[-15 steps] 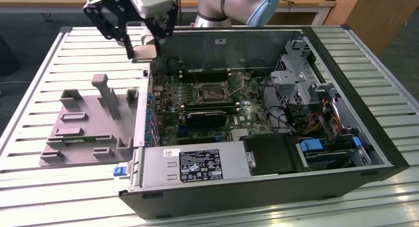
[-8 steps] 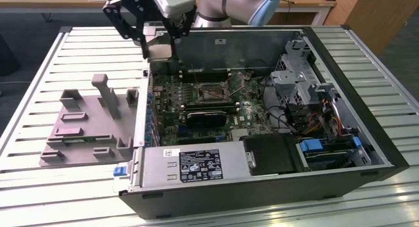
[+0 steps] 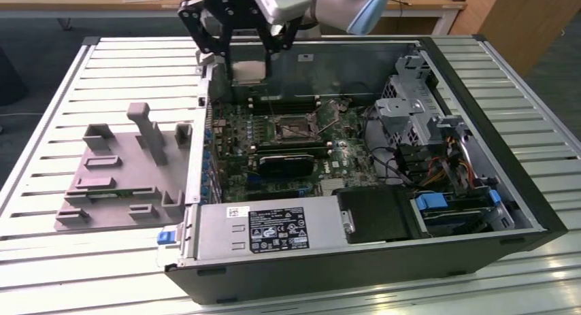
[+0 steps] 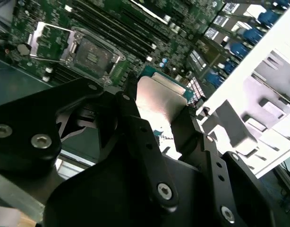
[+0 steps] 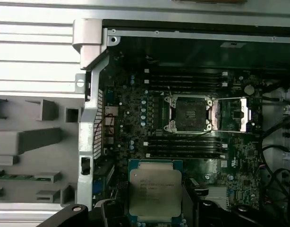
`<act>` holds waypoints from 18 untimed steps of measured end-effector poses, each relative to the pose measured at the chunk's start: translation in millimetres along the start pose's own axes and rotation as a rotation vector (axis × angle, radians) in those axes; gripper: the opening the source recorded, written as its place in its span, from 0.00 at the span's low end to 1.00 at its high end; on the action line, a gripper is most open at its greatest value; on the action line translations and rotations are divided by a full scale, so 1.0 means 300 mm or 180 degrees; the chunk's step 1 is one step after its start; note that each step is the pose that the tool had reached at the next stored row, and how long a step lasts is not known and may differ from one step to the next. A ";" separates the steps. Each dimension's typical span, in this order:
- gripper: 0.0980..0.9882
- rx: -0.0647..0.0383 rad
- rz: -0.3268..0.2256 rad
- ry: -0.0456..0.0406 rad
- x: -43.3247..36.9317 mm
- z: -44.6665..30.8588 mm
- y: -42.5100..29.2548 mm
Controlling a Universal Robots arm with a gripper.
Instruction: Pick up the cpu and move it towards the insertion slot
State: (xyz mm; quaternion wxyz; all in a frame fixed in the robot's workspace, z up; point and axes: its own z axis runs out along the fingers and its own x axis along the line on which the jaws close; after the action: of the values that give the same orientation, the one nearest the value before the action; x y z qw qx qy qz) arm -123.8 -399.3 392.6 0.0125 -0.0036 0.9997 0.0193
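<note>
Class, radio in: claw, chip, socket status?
Claw shut on flat silver square cpu. Chip held above motherboard, short of metal-framed square insertion slot. Socket open, uncovered.

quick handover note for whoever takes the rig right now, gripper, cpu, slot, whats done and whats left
Gripper: shut on the cpu, chip clamped between the two fingers, silver top showing in both wrist views.
Cpu: lifted, held above the far edge of the open computer case in the exterior view, touching nothing below.
Insertion slot: on the motherboard, dark centre bare, metal frame swung open beside it, nothing in it.
Done: the pick-up.
Left: carrying the cpu the remaining way to the slot; chip and slot are clearly apart.
</note>
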 end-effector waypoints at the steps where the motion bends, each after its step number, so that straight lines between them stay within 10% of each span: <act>1: 0.49 0.0000 0.0000 0.0000 -0.015 0.001 0.000; 13: 0.49 0.0000 0.0001 0.0010 -0.195 0.018 -0.002; 18: 0.49 0.0000 0.0001 0.0014 -0.230 0.045 -0.002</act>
State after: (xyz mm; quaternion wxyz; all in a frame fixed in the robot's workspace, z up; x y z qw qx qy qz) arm -54.6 -399.0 380.9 0.0103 -0.0035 0.9998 0.0193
